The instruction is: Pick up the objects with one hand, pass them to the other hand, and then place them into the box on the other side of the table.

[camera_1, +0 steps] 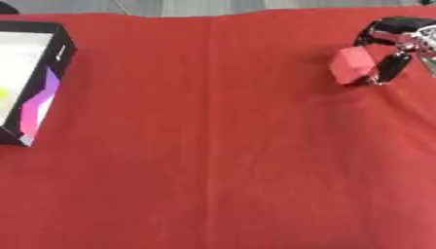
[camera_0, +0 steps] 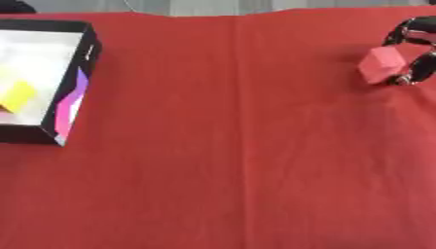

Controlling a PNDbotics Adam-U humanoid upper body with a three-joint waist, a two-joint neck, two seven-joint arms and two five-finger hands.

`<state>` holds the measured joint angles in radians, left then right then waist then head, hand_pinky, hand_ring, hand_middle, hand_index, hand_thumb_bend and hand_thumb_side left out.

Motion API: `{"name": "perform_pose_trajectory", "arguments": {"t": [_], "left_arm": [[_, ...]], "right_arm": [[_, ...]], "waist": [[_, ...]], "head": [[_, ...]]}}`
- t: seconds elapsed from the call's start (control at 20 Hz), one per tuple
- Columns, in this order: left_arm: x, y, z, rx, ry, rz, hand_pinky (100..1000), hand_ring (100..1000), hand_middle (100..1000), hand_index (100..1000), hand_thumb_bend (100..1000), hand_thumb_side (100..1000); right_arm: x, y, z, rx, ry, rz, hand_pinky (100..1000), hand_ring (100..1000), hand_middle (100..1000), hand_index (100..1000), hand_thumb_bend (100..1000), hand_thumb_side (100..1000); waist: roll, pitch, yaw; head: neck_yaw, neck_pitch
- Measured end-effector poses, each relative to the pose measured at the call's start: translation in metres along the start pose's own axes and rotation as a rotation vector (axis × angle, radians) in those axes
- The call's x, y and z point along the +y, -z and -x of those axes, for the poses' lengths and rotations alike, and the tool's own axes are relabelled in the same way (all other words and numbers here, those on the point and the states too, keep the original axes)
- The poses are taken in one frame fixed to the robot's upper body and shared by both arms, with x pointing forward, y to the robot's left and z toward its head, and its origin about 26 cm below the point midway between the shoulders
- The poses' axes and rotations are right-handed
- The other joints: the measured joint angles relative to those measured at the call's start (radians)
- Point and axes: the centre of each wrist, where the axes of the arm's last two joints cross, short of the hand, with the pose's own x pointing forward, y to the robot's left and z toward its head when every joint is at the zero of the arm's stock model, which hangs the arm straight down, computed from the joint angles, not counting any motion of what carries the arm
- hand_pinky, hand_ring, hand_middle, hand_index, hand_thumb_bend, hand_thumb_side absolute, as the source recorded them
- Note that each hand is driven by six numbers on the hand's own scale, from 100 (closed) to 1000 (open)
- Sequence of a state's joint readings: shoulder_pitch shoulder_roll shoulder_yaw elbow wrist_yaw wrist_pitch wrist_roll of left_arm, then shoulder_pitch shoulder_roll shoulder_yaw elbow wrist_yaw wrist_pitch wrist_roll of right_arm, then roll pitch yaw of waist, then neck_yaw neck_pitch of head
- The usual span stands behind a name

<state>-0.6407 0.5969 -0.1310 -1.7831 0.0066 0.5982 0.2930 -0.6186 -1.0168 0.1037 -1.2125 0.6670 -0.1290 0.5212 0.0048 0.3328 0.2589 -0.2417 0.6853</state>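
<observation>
Red cloth (camera_0: 230,146) spread over the whole bench, creased down the middle, bare between the two ends. At 9 to 10 o'clock, one box (camera_0: 72,104): black outside, white inside, with a pink and purple patch on the right wall. Inside it, one yellow piece (camera_0: 17,95), lying at the left part of the white floor. At 2 o'clock, one pink block (camera_1: 351,64), well apart from the box and separated from it by open cloth. Just right of the block, the right hand (camera_1: 393,61), black and silver, fingers curled round the block's far and right sides, not pinching it.

Yellow piece plain in the left eye view; only a sliver at the frame edge in the right eye view. Hand shown more fully in the right eye view. Left hand in neither view.
</observation>
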Motion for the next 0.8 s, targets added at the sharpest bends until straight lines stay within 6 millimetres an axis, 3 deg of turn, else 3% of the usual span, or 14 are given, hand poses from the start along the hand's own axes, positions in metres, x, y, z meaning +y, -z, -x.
{"name": "perform_pose_trajectory", "arguments": {"t": [0.3,0.55,0.8], "left_arm": [[0.001,0.0003,0.0008,0.001,0.002,-0.006,770,688,751,738,342,669],[0.0005,0.0003,0.0033,0.006,0.004,-0.008,772,688,751,737,340,671],[0.0005,0.0003,0.0034,0.006,0.005,-0.009,773,687,751,734,336,673]], "right_arm": [[-0.0014,-0.0002,-0.0064,-0.026,-0.009,-0.04,965,859,745,818,469,100],[-0.0027,-0.0005,-0.0079,-0.028,-0.021,-0.079,966,857,737,807,479,100],[-0.0044,-0.0008,-0.0096,-0.036,-0.023,-0.084,958,817,640,674,436,100]], "waist": [[0.0,0.0,0.002],[0.0,0.0,0.001],[0.0,0.0,0.001]], "head": [[0.001,0.0],[0.001,0.0],[0.001,0.0]]}}
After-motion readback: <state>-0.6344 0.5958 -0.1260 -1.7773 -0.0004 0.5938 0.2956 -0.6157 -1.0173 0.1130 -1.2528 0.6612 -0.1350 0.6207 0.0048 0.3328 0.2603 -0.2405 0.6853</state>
